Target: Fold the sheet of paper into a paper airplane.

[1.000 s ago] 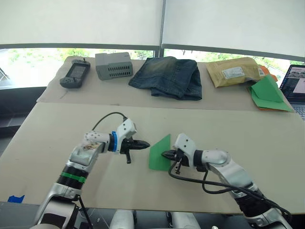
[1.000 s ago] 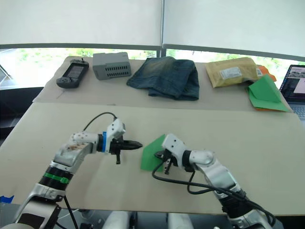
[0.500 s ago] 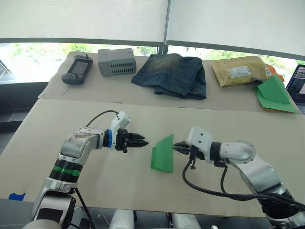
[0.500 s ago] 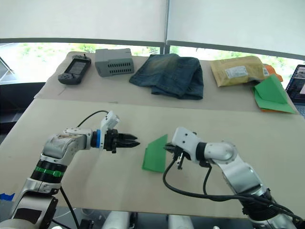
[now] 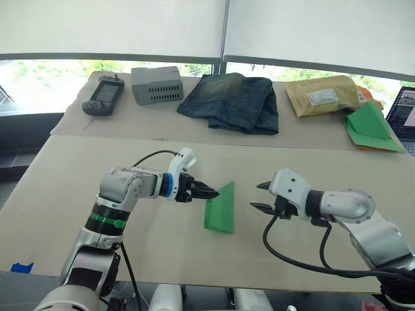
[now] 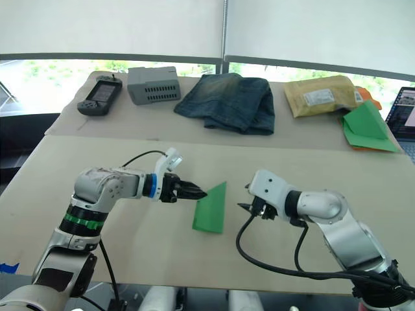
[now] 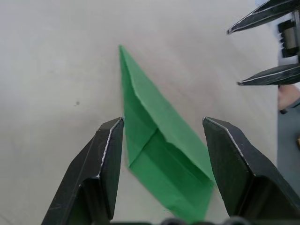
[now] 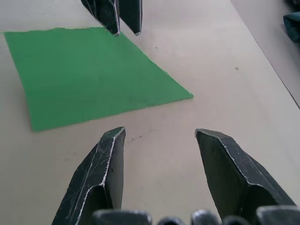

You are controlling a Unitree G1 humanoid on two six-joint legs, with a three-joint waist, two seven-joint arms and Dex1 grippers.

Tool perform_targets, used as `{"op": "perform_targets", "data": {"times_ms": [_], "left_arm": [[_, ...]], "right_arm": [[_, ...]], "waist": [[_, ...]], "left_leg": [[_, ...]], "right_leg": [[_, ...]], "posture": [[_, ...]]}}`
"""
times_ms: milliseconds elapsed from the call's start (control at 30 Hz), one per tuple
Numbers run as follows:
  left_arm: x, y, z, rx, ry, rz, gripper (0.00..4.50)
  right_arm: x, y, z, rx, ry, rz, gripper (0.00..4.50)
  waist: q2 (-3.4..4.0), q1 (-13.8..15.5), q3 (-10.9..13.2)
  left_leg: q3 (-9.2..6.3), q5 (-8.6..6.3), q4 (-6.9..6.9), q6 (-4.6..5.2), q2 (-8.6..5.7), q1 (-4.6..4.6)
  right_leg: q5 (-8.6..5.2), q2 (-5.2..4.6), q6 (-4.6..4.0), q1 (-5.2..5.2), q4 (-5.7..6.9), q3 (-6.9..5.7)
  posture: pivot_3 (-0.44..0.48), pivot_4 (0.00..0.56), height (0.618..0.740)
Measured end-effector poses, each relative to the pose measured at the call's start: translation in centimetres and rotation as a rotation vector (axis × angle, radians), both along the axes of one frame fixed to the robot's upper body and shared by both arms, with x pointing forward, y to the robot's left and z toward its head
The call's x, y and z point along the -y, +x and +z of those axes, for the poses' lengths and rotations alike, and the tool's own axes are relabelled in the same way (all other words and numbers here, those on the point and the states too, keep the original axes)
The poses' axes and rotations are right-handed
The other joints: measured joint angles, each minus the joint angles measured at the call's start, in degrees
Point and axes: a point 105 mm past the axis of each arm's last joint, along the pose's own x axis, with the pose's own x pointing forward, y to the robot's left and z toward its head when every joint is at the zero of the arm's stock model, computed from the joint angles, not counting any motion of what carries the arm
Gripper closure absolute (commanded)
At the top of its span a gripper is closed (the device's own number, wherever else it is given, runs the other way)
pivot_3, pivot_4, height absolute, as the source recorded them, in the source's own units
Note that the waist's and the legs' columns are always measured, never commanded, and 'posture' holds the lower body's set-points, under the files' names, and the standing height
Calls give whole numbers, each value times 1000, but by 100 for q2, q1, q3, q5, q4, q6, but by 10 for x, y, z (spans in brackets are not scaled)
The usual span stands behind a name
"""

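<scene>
Sheet of paper (image 5: 220,207) released; right hand (image 5: 261,196) withdrawn, left hand (image 5: 209,192) closer.

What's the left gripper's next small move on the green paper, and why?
Probably ease the left gripper forward and close on the near edge of the folded green paper. Its fingers are open and straddle that edge without gripping, while the right gripper sits open, clear of the paper's other side.

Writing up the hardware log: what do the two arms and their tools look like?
Both arms are silver-grey metal with white wrist housings and looping black cables. The left arm has a blue ring behind its wrist and a green band lower down; the right arm has neither. The left tool and right tool each have two black, tapered, pointed fingers.
</scene>
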Motion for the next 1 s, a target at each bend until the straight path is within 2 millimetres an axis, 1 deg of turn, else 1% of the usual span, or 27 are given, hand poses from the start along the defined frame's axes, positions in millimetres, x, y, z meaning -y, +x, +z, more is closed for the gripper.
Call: {"op": "perform_targets", "data": {"times_ms": [233,267,300,500,533,600,667,733,833,1000], "left_arm": [[11,-4,-2,-49,-25,-10,1656],[11,-4,-2,-48,-25,-9,2200],[12,-4,-2,-48,-25,-8,2390],[15,-3,-9,-87,-17,18,4379],[15,-3,-9,-100,-24,33,4449],[13,1,-9,-121,-39,79,4449],[12,5,-6,-146,-79,134,4449],[12,9,-4,-181,-124,189,4449],[13,13,-2,-239,-189,278,4449],[15,15,-6,-355,-276,441,4449]], "right_arm": [[2,2,1,17,1,-27,1840],[2,3,1,20,1,-30,1791],[3,3,1,22,-1,-33,1791],[1,1,0,6,10,-18,1791],[-1,-2,1,-11,38,1,1791],[-11,-9,8,-31,120,54,1791],[-17,-15,15,-42,172,98,1791],[-18,-18,18,-49,186,117,1791],[-18,-19,18,-60,192,127,1791],[-15,-16,18,-64,184,120,1791]], "waist": [[0,13,0],[0,14,0],[0,14,0],[0,9,0],[0,12,0],[0,4,0],[0,9,0],[-1,11,0],[-1,16,1],[-3,17,1]], "left_leg": [[-1,0,4,0,0,-2],[-1,0,6,0,-1,-2],[-1,0,8,0,-1,-2],[-2,0,26,0,0,-4],[-3,0,30,0,0,-4],[-6,0,36,0,1,-2],[-9,0,43,0,0,5],[-12,0,45,0,0,23],[-14,0,52,0,-1,24],[-14,0,53,0,-4,23]], "right_leg": [[4,0,-6,0,2,-2],[5,0,-8,0,3,-2],[7,0,-10,0,3,-2],[8,0,-7,2,13,-2],[9,1,-6,5,14,-2],[10,1,-3,9,16,-3],[11,1,4,21,16,-5],[9,0,12,46,7,-7],[14,-2,26,53,2,-6],[20,-2,23,53,0,-5]], "posture": [[0,150,734],[0,150,734],[0,150,734],[0,150,734],[0,150,734],[0,150,734],[0,150,734],[0,150,734],[0,150,734],[0,150,734]]}}
